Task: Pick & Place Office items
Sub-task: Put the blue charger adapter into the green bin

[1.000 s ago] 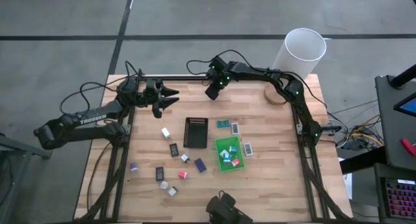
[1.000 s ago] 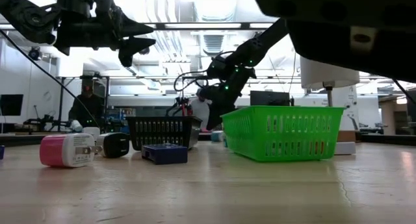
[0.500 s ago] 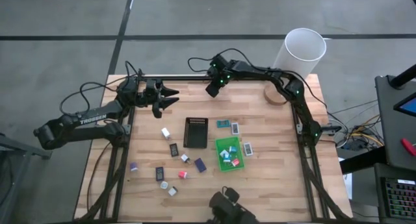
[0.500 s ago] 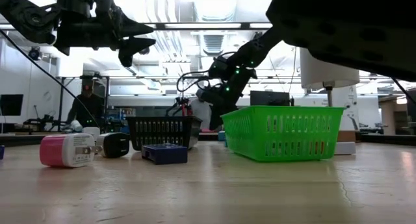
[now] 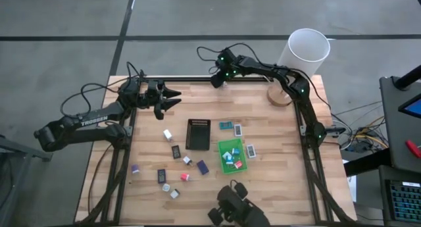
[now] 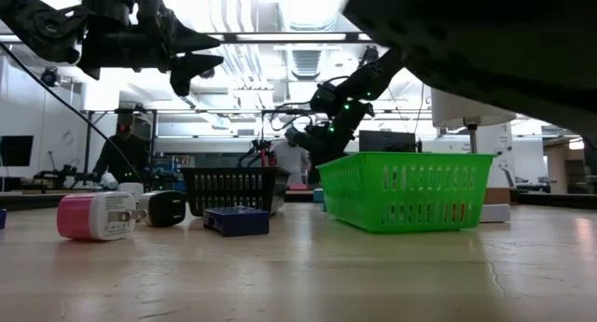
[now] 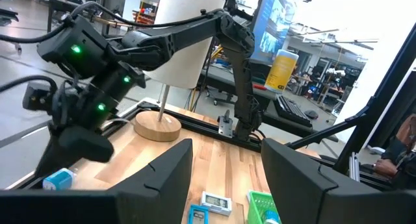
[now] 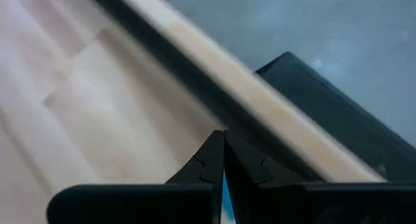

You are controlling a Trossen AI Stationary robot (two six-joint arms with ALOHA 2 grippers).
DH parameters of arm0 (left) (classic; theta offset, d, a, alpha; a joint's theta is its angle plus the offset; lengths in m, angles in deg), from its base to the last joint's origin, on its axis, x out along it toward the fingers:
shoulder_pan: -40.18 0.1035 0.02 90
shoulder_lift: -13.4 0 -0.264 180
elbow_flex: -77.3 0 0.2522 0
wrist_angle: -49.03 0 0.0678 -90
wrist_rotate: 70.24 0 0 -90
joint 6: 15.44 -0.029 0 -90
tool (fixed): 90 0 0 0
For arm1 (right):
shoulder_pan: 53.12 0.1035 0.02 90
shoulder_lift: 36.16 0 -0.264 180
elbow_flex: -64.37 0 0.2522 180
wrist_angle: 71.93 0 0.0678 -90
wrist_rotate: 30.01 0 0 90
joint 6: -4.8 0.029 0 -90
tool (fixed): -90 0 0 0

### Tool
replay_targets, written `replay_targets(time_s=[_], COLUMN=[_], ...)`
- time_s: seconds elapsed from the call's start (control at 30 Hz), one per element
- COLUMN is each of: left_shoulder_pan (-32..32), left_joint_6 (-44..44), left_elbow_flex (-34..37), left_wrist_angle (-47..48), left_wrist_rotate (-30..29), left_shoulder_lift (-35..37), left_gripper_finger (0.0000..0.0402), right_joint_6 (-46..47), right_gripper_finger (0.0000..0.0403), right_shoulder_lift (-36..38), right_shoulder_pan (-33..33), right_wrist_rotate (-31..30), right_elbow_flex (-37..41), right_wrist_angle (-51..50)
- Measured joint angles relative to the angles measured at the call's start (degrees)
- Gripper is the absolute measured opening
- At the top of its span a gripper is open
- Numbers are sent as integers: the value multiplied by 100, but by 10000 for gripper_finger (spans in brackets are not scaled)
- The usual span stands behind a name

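Note:
Small office items lie loose on the wooden table: a white one (image 5: 168, 133), a black one (image 5: 176, 151), a dark blue one (image 5: 202, 166) and a pink one (image 5: 185, 177). Several more sit in the green tray (image 5: 222, 147), beside the black ribbed tray (image 5: 197, 134). My right gripper (image 5: 216, 82) hangs over the table's far edge, shut on nothing, by a small teal piece (image 7: 60, 179). My left gripper (image 5: 175, 99) is raised over the far left of the table, level and open, with nothing between its fingers. My right gripper holds nothing between its two fingers; in its wrist view only a thin teal sliver (image 8: 223, 188) shows by the closed fingers (image 8: 207, 160). The fingers slant down toward the table's far edge. The teal piece lies on the table.
A tall white cylinder (image 5: 304, 52) on a round wooden base (image 5: 279, 95) stands at the far right corner. A black frame rail (image 5: 184, 77) runs along the far edge. A dark device (image 5: 233, 204) sits at the near edge. A person (image 6: 119, 154) stands in the room behind.
My right gripper has moved toward the table's far edge and has rolled and tipped somewhat, staying shut. My left arm has kept still.

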Motion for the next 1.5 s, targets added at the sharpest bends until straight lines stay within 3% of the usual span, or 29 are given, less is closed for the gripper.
replay_targets(time_s=[0.3,0.77,0.93,1.23,1.4,1.5], left_shoulder_pan=[0,2,2,0,0,0], left_joint_6=[0,0,0,0,0,0], left_elbow_flex=[0,0,0,0,0,0], left_wrist_angle=[0,0,2,1,2,2], left_wrist_rotate=[0,-1,0,-2,-1,-2], left_shoulder_lift=[2,4,4,4,4,4], left_gripper_finger=[190,190,190,190,190,190], right_joint_6=[-103,-311,-450,-754,-1031,-1060], right_gripper_finger=[8,8,8,8,8,8], right_shoulder_lift=[-461,-520,-483,-242,125,493], right_shoulder_pan=[-67,-58,6,282,537,696], right_wrist_rotate=[23,-35,-642,-1622,-1084,-1172], right_elbow_flex=[-21,-435,-431,-420,-417,-416], right_wrist_angle=[140,-710,-1165,-1117,-838,-863])
